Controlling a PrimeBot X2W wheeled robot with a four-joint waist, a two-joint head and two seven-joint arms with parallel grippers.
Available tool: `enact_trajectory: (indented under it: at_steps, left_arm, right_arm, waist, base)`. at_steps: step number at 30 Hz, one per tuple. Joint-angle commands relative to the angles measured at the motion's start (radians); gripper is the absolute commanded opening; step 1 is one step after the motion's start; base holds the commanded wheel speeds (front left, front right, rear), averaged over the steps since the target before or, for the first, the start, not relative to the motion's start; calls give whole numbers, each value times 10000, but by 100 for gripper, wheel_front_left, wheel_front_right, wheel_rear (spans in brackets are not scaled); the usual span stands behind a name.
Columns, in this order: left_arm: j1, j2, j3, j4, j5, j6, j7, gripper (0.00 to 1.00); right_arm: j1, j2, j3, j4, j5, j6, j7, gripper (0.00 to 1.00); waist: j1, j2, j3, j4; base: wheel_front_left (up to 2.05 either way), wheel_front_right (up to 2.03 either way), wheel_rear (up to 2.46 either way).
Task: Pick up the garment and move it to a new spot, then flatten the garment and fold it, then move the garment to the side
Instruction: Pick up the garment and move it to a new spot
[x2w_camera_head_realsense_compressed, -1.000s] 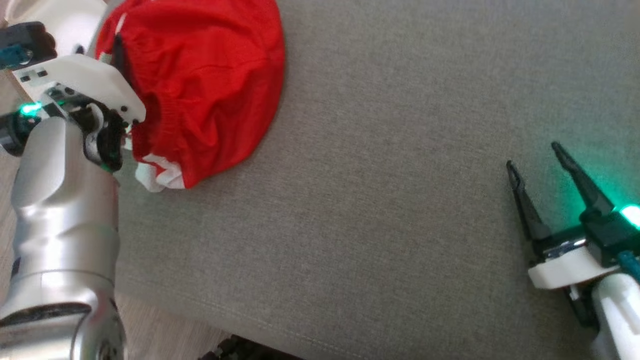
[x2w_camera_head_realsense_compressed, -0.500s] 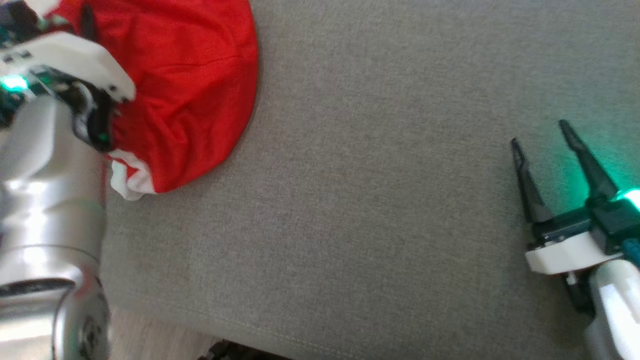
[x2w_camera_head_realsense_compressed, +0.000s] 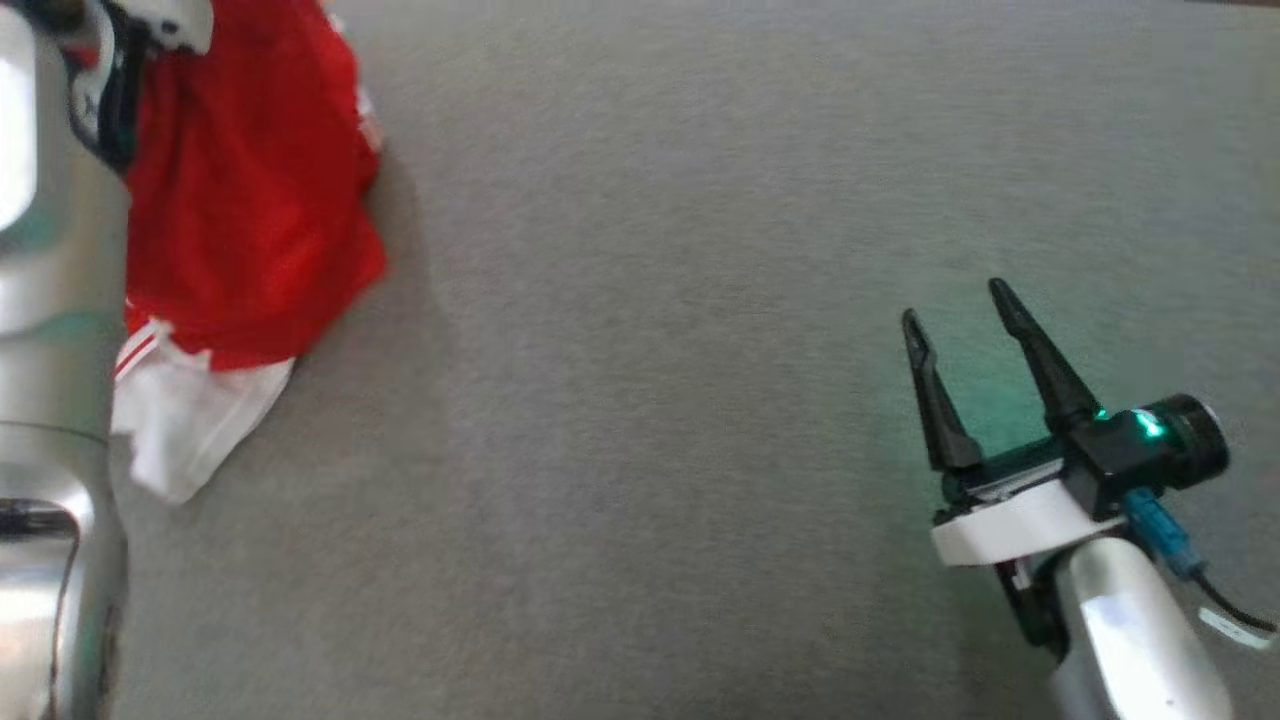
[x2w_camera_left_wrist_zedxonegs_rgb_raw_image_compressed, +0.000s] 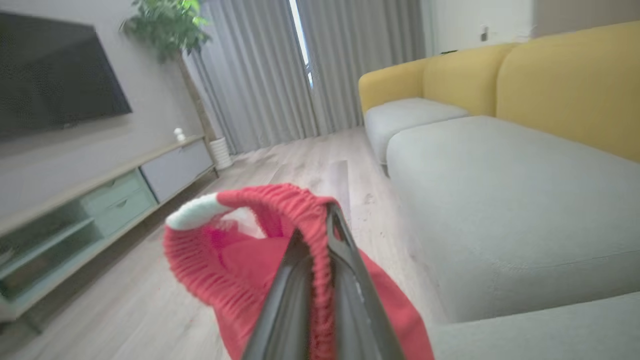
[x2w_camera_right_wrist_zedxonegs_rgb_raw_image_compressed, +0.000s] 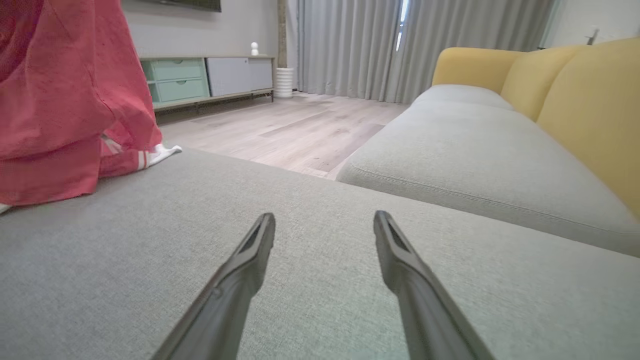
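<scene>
Grey sofa cushion (x2w_camera_head_realsense_compressed: 700, 400) is mostly bare; red shorts (x2w_camera_head_realsense_compressed: 240, 200), heaped there a second ago, have been clamped at the waistband by the left gripper (x2w_camera_left_wrist_zedxonegs_rgb_raw_image_compressed: 315, 230) and raised, hem brushing the cushion; the right gripper (x2w_camera_head_realsense_compressed: 956, 300) is held spread; relocation is judged begun.

Red garment (x2w_camera_head_realsense_compressed: 250, 200) w/ white striped trim — grey cushion (x2w_camera_head_realsense_compressed: 650, 350), yellow backrest (x2w_camera_right_wrist_zedxonegs_rgb_raw_image_compressed: 590, 100)

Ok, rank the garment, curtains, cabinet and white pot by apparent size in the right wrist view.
1. garment, though it is nearest the camera, which inflates it
2. curtains, nearly as large
3. cabinet
4. pot
</scene>
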Motion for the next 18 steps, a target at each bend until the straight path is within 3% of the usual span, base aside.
enact_trajectory:
  at_steps: [1,11,18]
  left_arm:
    - [-616,745,-129,-660,18,22,82,0]
    - [-901,1122,-1793,-2923,-913,19,1151,0]
    - [-1032,977,-2674,-3970,-1463,18,1489,0]
  right_arm:
    - [-153,188,272,-226,105,65,-21,100]
    - [-253,717,132,-265,409,65,-21,100]
    - [-455,758,202,-418,1022,65,-21,100]
  waist:
    - [2,-1,-678,-1030]
    - [2,-1,-952,-3363]
    - [2,-1,-560,-4553]
  base:
    - [0,0,0]
    - [0,0,0]
    - [0,0,0]
